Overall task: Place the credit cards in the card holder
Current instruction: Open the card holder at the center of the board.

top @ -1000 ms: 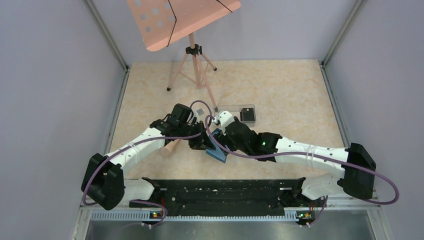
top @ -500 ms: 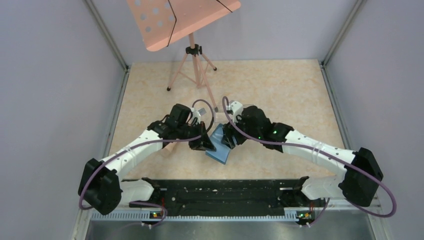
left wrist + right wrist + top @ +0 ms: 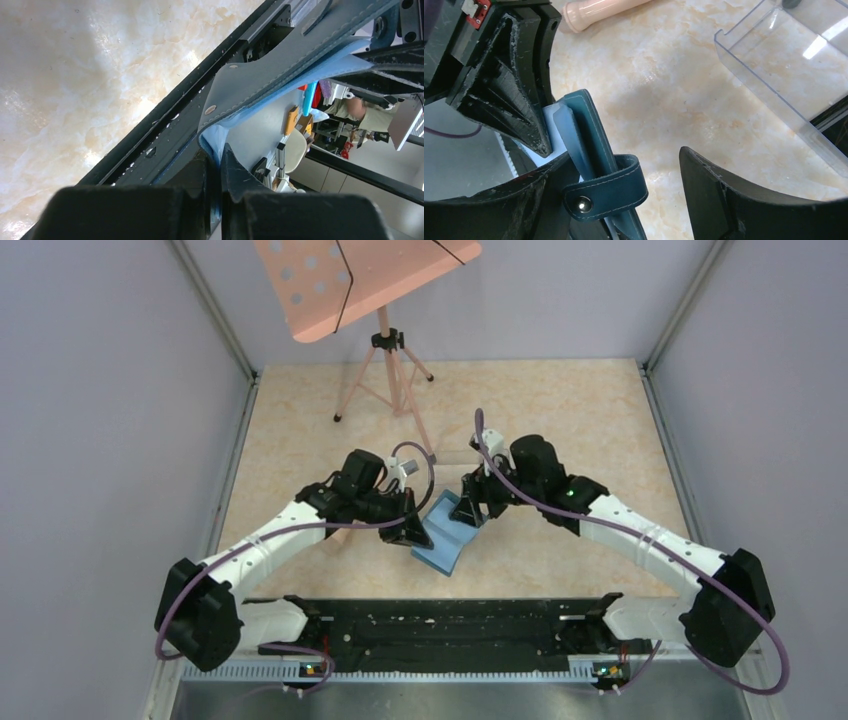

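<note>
Now the left gripper (image 3: 413, 532) clamps the stitched teal wallet (image 3: 447, 540); the right gripper (image 3: 467, 513), spread apart, is still right at it.

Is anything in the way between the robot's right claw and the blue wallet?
No, nothing visible. The open right gripper is right at the card holder, with the snap tab beside one finger. The left gripper pinches the opposite edge.
</note>
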{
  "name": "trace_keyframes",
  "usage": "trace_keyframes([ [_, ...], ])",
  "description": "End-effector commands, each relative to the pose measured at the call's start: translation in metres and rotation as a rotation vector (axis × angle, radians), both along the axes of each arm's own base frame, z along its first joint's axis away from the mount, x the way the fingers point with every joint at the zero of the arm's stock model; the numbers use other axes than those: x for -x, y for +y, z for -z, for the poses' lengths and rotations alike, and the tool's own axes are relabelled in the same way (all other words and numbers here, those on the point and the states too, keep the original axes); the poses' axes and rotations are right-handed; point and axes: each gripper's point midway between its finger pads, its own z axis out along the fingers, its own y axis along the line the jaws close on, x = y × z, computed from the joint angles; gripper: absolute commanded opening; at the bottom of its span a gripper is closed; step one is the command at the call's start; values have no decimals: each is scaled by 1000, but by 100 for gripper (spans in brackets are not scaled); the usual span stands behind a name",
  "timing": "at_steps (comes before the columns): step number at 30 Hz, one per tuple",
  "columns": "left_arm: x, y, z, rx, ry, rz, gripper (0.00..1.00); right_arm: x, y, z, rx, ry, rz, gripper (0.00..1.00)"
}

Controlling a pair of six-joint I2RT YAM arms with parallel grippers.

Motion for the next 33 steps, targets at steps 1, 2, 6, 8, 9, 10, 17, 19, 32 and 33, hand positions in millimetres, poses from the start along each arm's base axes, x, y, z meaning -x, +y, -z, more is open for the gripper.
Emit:
trace_keyframes([
  [1, 6, -5, -21, 66, -61, 60, 0, 8, 1, -12, -53, 5, -52, 75],
  [2, 6, -5, -23, 72, -62, 63, 0, 6, -2, -11, -52, 13, -38, 76],
  [6, 6, -7, -30, 104, -89, 62, 0, 9, -6, -15, -95, 29, -63, 78],
  [8, 6, -8, -33, 119, -96, 65, 0, 15, -6, -15, -100, 26, -96, 80],
  [9, 5, -9, -34, 123, -98, 67, 0, 18, -5, -15, -104, 31, -119, 80],
  [10, 6, -9, -35, 126, -97, 70, 0, 22, -4, -15, -110, 38, -143, 80],
  [17, 4, -13, -43, 148, -105, 80, 0, 38, 2, -12, -124, 67, -238, 80],
  [19, 3, -14, -46, 155, -107, 84, 0, 40, 5, -12, -118, 68, -244, 80],
  [32, 6, -14, -50, 162, -97, 82, 0, 21, 6, 15, 74, -7, -77, 58],
  [33, 7, -13, -48, 155, -95, 82, 0, 19, 6, 15, 77, -12, -66, 55],
])
